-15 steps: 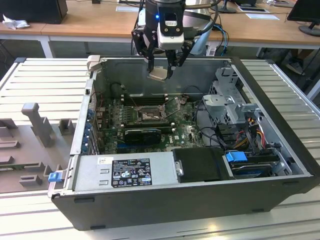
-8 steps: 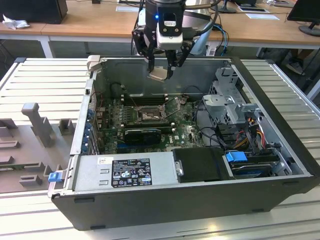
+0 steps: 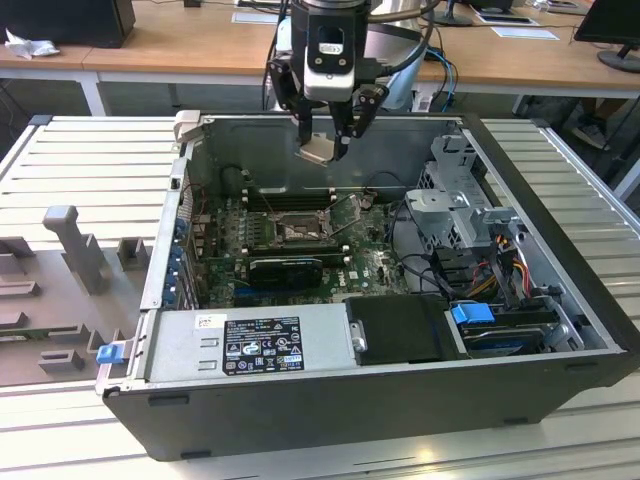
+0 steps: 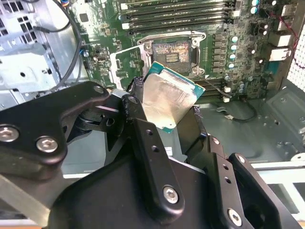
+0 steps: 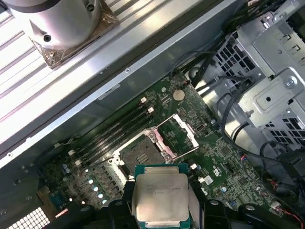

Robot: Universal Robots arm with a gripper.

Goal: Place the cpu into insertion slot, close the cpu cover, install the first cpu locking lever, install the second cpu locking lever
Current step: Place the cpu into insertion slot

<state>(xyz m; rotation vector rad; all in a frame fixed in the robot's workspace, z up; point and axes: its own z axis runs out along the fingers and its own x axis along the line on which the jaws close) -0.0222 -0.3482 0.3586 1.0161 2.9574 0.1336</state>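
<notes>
A slatted metal bench [image 3: 90, 160] carries the open computer case [image 3: 400, 400] beneath the jaws, with wooden desks [image 3: 180, 45] beyond them. Below the jaws the motherboard [image 3: 370, 262] shows its bare socket [image 5: 140, 152], with the cpu cover [image 5: 189, 134] flipped up beside it. The jaws are spread wide on the edges of the cpu [image 5: 159, 198], gripping it, tilted, above the socket and clear of it.

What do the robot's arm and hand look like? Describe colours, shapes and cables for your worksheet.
The arm is silver-grey and rounded, with pale blue joint caps and black cables running beside it. The hand is black: chunky jointed links fastened with silver screws, tapering to two narrow fingers.
</notes>
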